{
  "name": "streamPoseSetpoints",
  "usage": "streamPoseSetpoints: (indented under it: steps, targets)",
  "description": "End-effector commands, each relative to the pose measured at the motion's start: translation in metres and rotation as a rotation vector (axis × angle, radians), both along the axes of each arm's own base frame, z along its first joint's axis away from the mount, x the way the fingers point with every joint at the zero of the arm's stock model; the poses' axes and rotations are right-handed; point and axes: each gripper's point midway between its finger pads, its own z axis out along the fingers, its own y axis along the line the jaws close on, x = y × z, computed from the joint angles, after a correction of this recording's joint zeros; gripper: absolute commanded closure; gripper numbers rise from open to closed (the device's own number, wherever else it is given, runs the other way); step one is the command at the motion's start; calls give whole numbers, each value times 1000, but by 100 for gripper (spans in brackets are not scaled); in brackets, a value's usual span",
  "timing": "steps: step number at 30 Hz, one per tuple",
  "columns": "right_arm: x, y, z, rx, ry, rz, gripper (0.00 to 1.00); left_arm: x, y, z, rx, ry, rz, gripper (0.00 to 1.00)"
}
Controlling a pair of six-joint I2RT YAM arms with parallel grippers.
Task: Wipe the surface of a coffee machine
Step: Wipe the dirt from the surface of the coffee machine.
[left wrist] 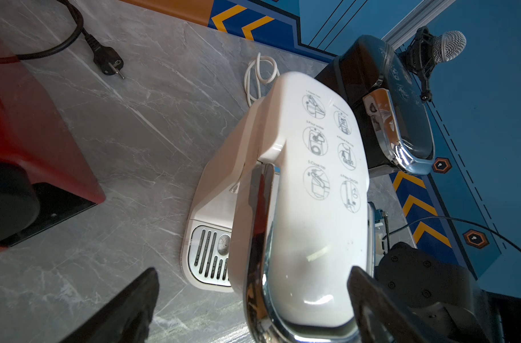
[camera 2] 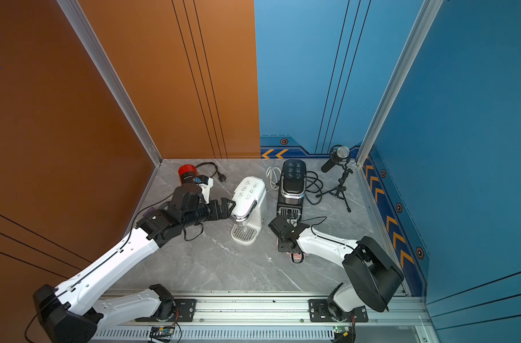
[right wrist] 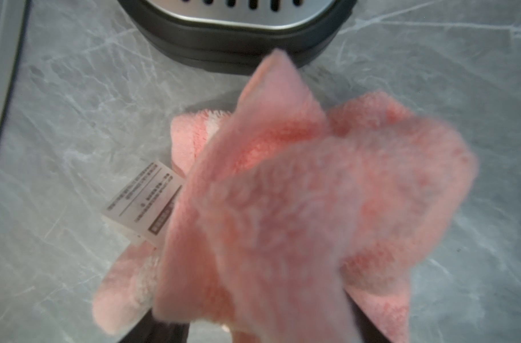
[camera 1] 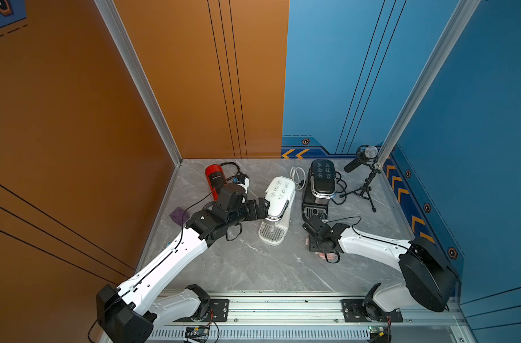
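A white coffee machine (camera 1: 278,196) (camera 2: 249,196) stands mid-table, with a black coffee machine (camera 1: 321,178) (camera 2: 293,178) to its right. My left gripper (camera 1: 266,205) (left wrist: 253,271) is open; its fingers straddle the chrome-trimmed front of the white machine's lid (left wrist: 312,178) without clamping it. My right gripper (camera 1: 320,252) (right wrist: 268,323) points down at the table in front of the black machine's drip tray (right wrist: 238,35). A pink cloth (right wrist: 312,193) (camera 1: 327,257), blurred, lies bunched between its dark fingers (right wrist: 170,329), which stand well apart and are mostly hidden by it.
A red cylindrical appliance (camera 1: 214,178) with a black cord and plug (left wrist: 107,62) stands at the back left. A microphone on a tripod (camera 1: 363,166) stands at the back right. A purple item (camera 1: 179,215) lies by the left wall. A white cord (camera 1: 296,175) lies behind the machines.
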Motion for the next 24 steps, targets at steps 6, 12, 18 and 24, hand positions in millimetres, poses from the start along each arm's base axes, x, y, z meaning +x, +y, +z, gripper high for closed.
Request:
streamPoseSetpoints:
  steps: [6,12,18,24]
  targets:
    - [-16,-29,-22,-98,79,-53,45,1,8,-8,36,1,10,0]
    - [-21,-38,-38,-91,131,-59,66,-2,13,-18,52,14,18,0]
    - [-23,-34,-46,-58,162,-51,60,-6,18,-27,45,25,33,0]
    - [-20,-30,-26,-20,122,-53,39,-7,18,-20,30,12,30,0]
